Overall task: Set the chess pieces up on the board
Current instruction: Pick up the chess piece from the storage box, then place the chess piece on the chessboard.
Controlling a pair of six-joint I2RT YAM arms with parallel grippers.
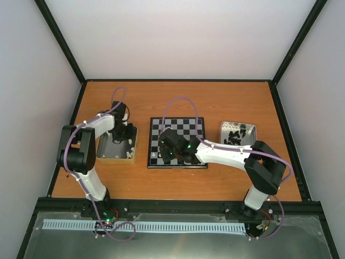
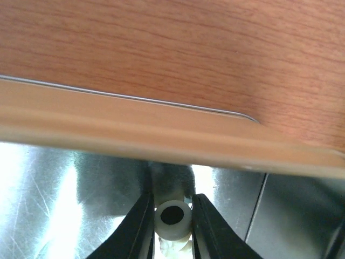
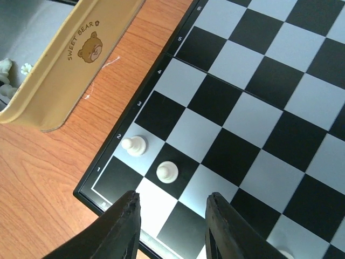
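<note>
In the left wrist view my left gripper (image 2: 172,200) is shut on a cream-white chess piece (image 2: 173,224), gripped on both sides and seen from its round, hollow base. It sits low inside the left metal tin (image 2: 54,205). From above, the left gripper (image 1: 123,135) hangs over that tin (image 1: 114,148). My right gripper (image 3: 171,202) stands open and empty above the near-left corner of the board (image 3: 253,118). Two white pawns (image 3: 133,144) (image 3: 167,171) stand on the second row just beyond its fingers. In the top view the right gripper (image 1: 168,147) covers the board's (image 1: 190,127) left half.
A second tin (image 1: 238,133) holding several black pieces stands right of the board. The left tin's cream wall (image 3: 70,59), printed with a bear, runs close along the board's left side, with white pieces (image 3: 5,67) inside. Another white piece (image 3: 285,253) shows at the frame's bottom edge.
</note>
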